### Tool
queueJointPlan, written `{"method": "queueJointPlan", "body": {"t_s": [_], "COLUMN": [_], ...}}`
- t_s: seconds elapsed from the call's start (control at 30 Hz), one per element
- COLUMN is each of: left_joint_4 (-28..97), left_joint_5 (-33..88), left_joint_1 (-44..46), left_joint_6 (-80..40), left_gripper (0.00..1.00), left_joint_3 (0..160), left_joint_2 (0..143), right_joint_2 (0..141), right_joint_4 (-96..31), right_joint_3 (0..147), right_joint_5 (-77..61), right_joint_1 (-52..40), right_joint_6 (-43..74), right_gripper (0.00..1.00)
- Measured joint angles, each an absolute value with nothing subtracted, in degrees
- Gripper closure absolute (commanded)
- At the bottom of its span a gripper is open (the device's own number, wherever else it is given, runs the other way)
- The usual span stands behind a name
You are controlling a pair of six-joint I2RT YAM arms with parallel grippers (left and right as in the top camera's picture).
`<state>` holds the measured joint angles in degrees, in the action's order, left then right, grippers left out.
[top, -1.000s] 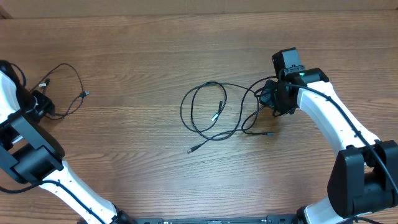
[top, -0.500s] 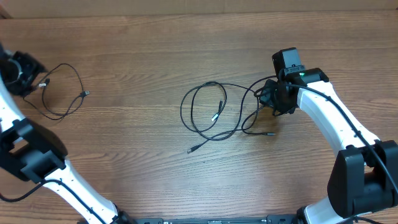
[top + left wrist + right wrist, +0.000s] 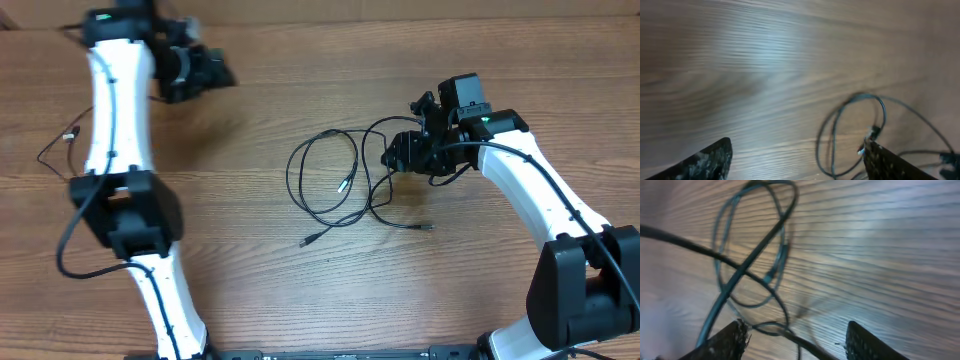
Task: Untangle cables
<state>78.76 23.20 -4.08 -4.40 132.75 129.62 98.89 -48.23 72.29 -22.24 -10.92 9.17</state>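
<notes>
Nearest, the central tangle of cables lies looped over itself on the counter, so most untangling is left; the right tool sits at its right edge, spread wide, a cord passing loose between; one cable lies freed, well left of it, and beyond, the left tool hangs wide, empty.

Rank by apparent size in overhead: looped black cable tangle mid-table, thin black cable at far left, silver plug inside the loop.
1. Looped black cable tangle mid-table: clearly largest.
2. Thin black cable at far left: smaller, partly hidden by the white left arm.
3. Silver plug inside the loop: smallest.
</notes>
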Motion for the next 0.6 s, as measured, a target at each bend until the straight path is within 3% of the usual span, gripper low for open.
{"method": "queueJointPlan", "body": {"t_s": [0.13,0.3,0.6], "left_joint_4": [77.8,73.69,69.95], "left_joint_5": [21.15,20.6,25.36], "left_joint_1": [3.11,10.17,19.16], "left_joint_6": [-3.84,-3.53,-0.51], "left_gripper": [0.03,0.0,0.0], "left_joint_3": [132.75,132.75,132.75], "left_joint_2": [129.62,129.62,129.62], "right_joint_2": [98.89,98.89,98.89], "right_joint_4": [-49.84,-50.13,-50.04], "right_joint_3": [72.29,72.29,72.29], "right_joint_5": [-14.02,-11.92,-28.8], "right_joint_1": [-10.92,-10.9,-10.9], "right_joint_6": [14.39,16.97,6.68], "right_gripper": [0.4,0.35,0.34]}}
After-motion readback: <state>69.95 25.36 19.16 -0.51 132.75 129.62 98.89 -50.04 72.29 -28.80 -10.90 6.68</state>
